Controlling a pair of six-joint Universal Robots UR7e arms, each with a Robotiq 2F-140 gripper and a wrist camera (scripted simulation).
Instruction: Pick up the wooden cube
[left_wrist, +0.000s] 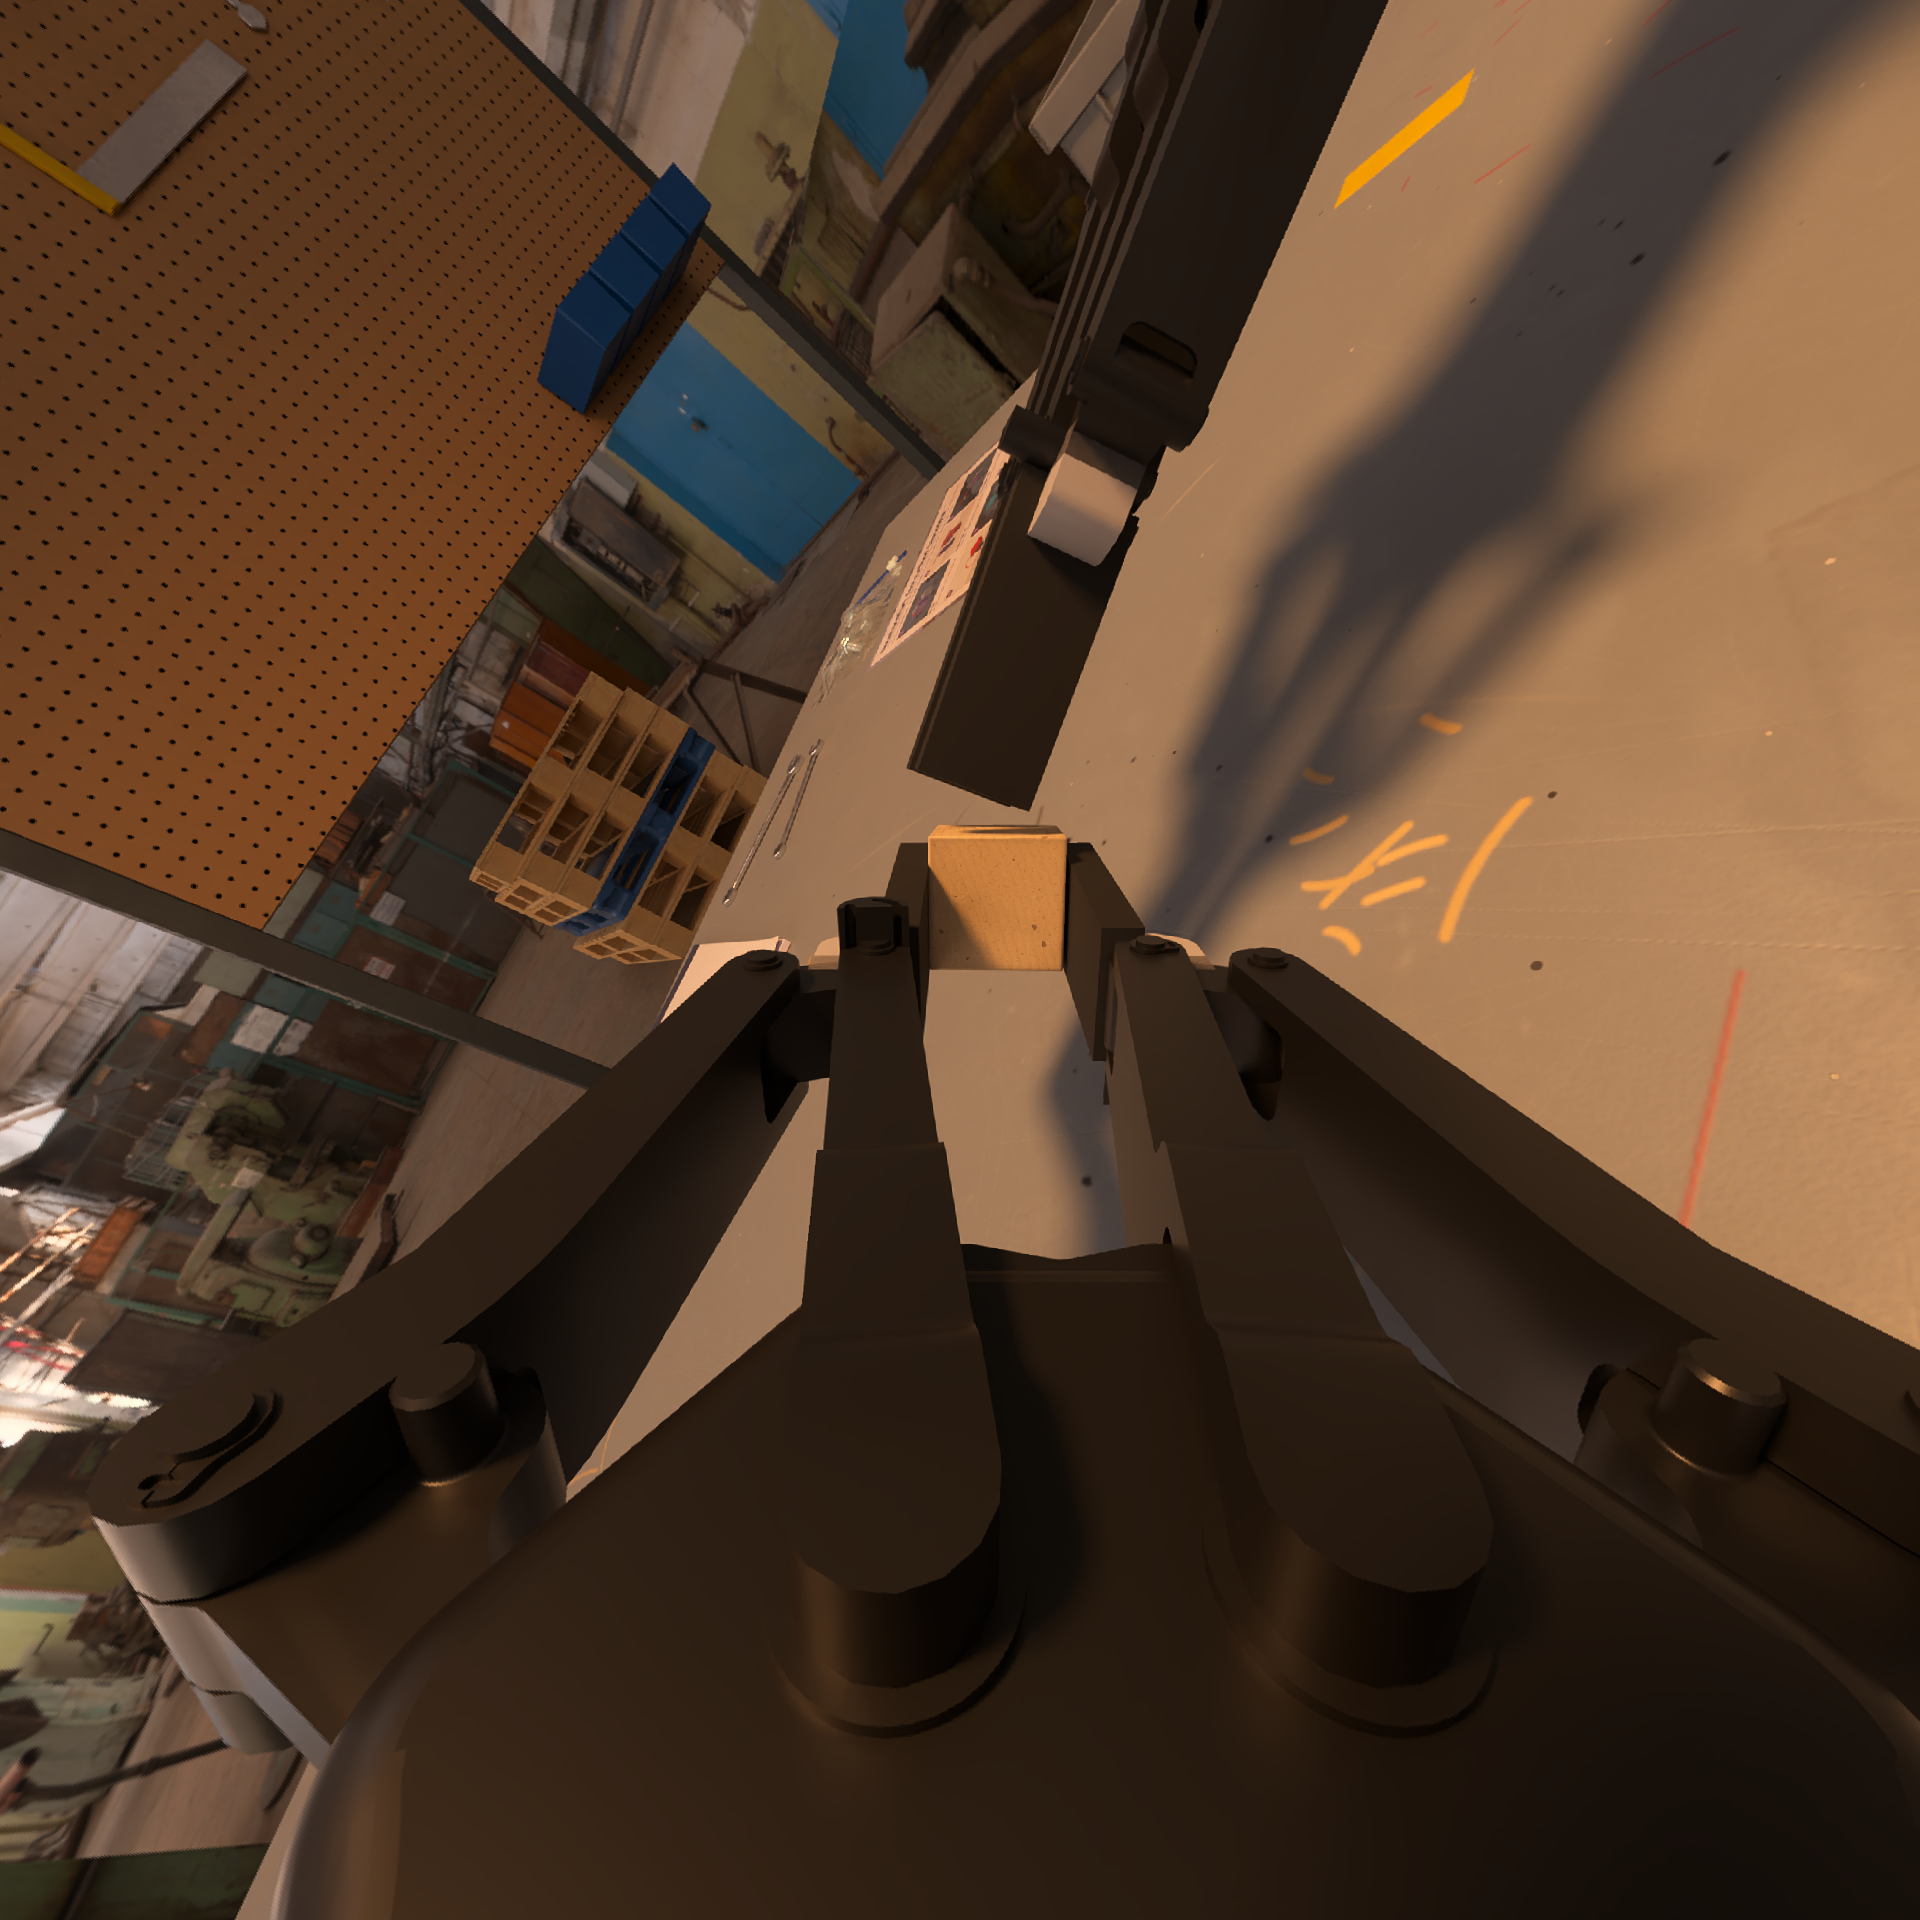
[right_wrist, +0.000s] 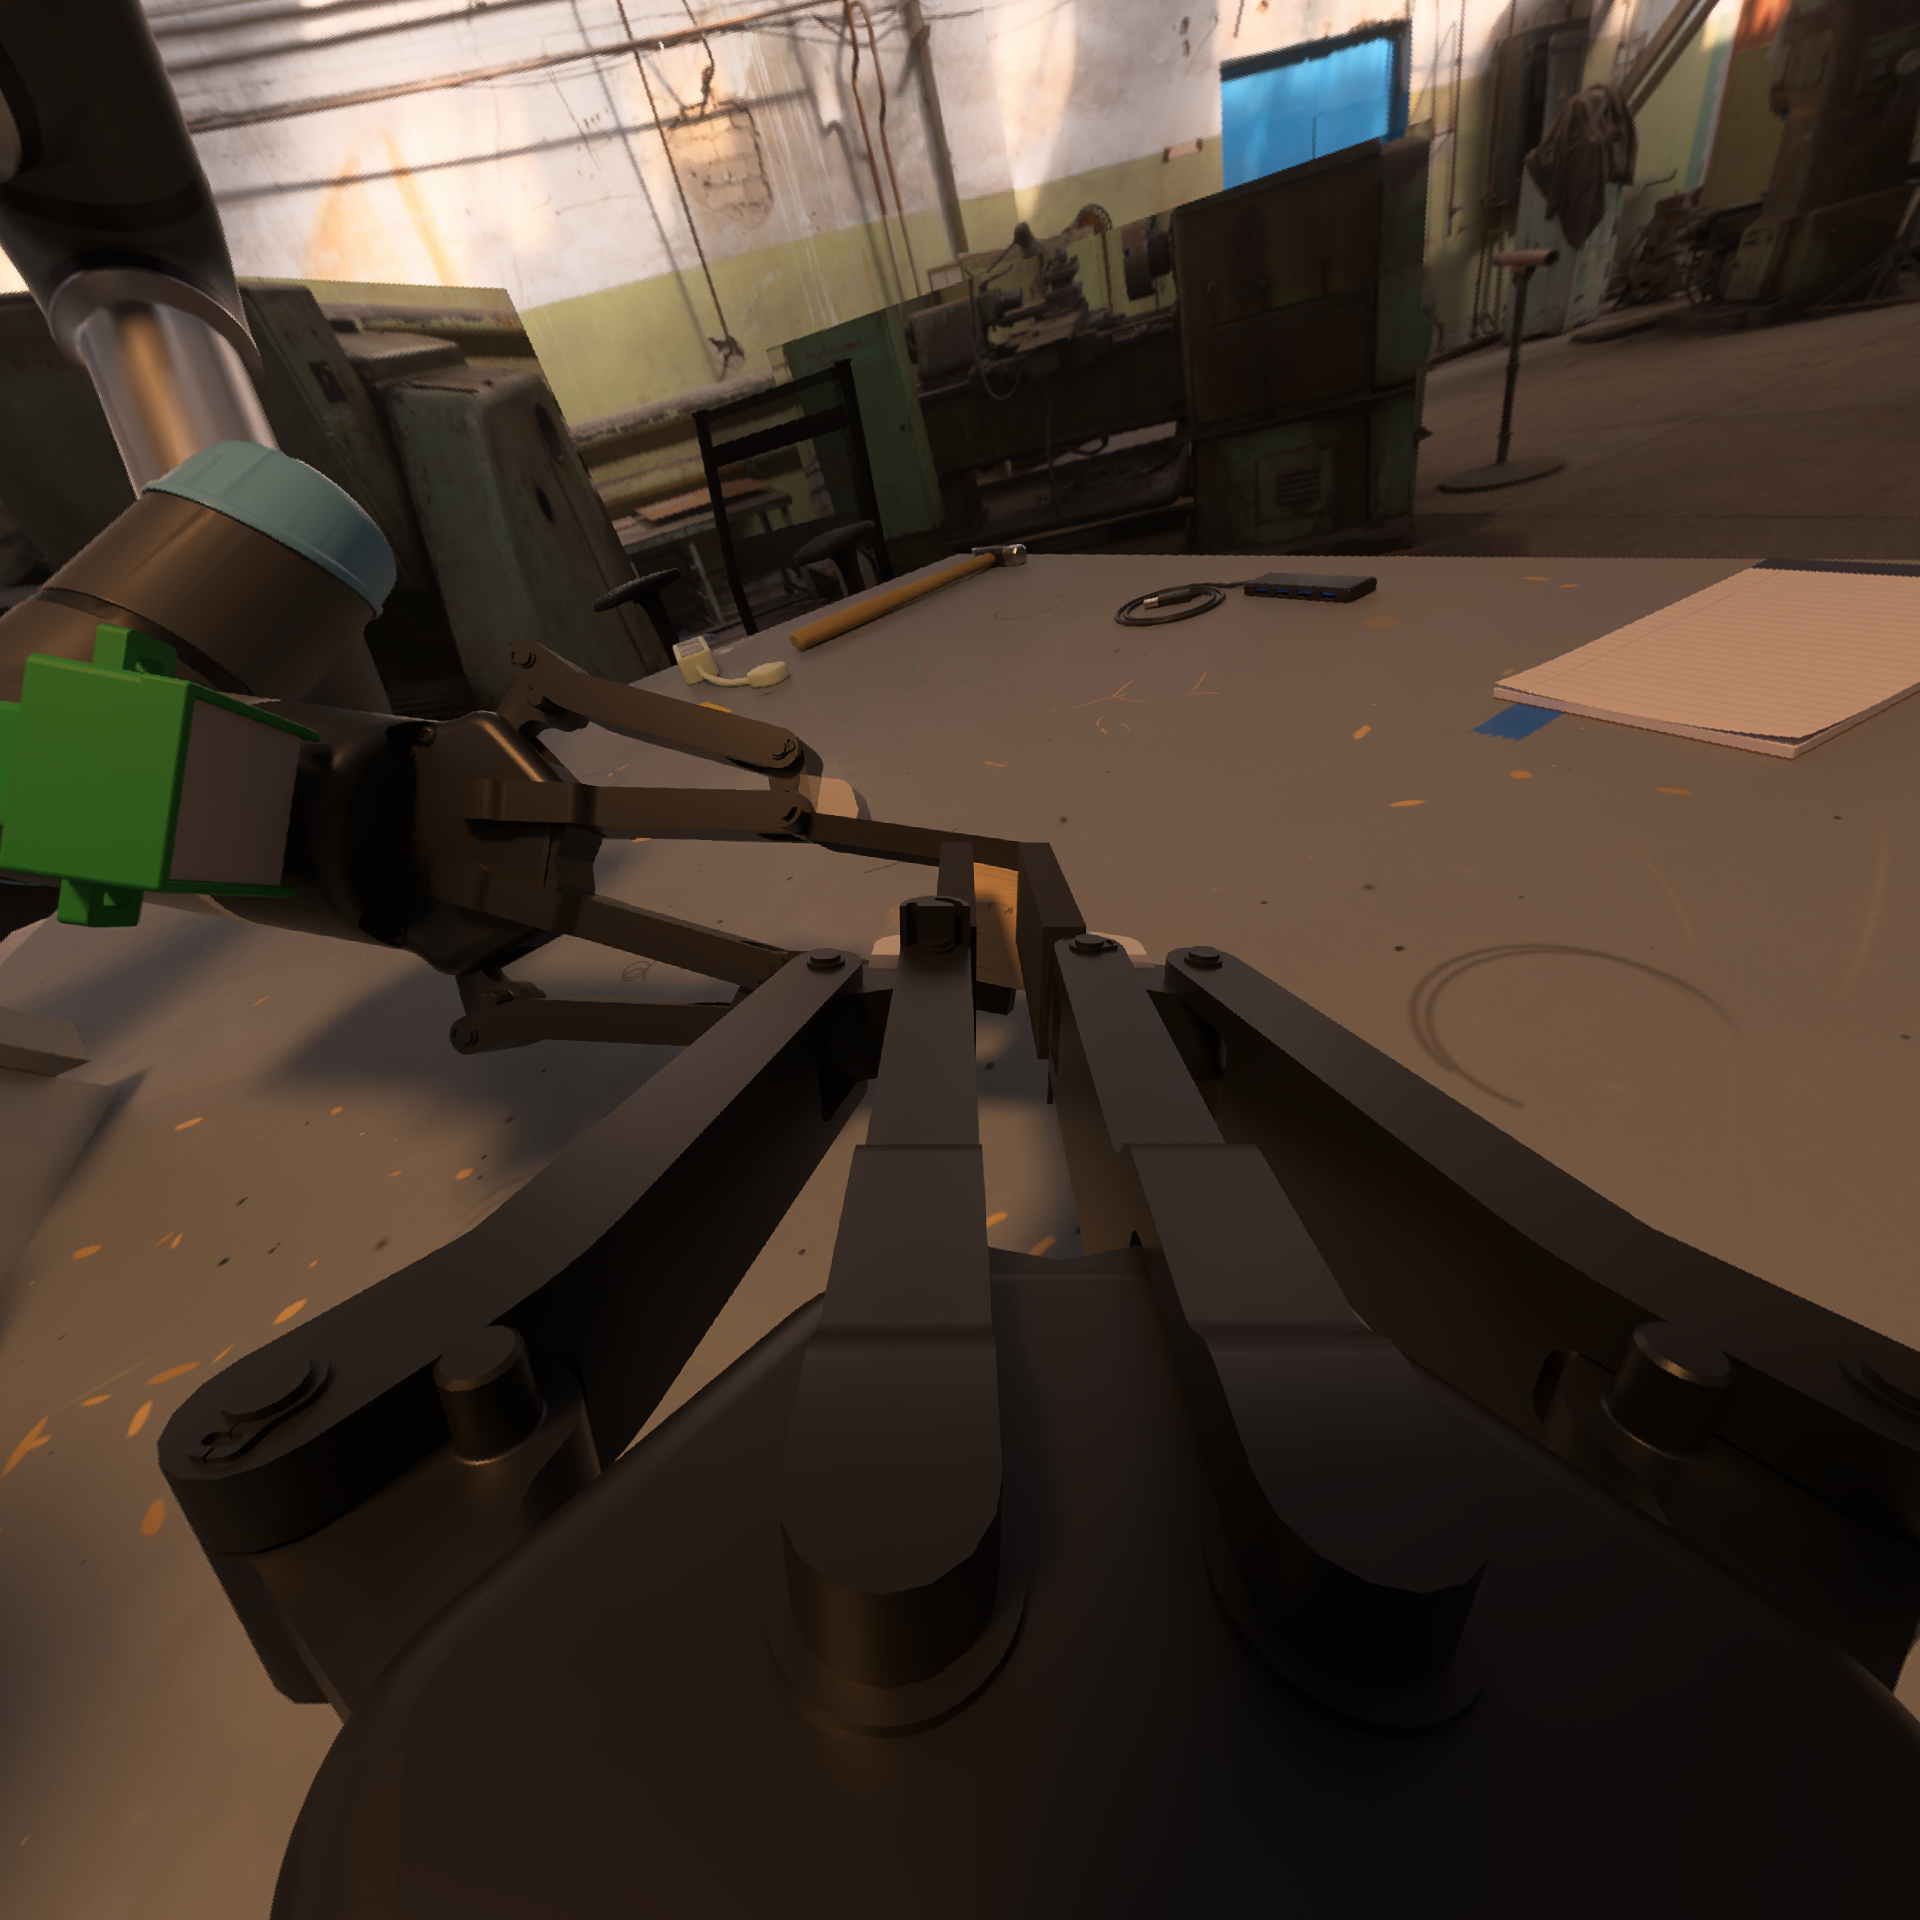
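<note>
The wooden cube (left_wrist: 997, 904) is a pale block pinched between the two dark fingers of my left gripper (left_wrist: 997, 873), low over the grey table (left_wrist: 1455, 520); I cannot tell whether it touches the surface. In the right wrist view the left gripper (right_wrist: 1003, 868) reaches in from the left with the cube (right_wrist: 995, 899) at its tips. My right gripper (right_wrist: 997, 956) is slightly open and empty, with its tips close in front of the cube. One of its fingers (left_wrist: 997, 665) hangs just beyond the cube in the left wrist view.
A hammer (right_wrist: 904, 597), a black hub with cable (right_wrist: 1311, 587), a lined notepad (right_wrist: 1714, 665) and a small white plug (right_wrist: 727, 665) lie at the table's far side. A pegboard (left_wrist: 260, 416), wooden bins (left_wrist: 613, 821) and a printed sheet (left_wrist: 935, 571) border the table.
</note>
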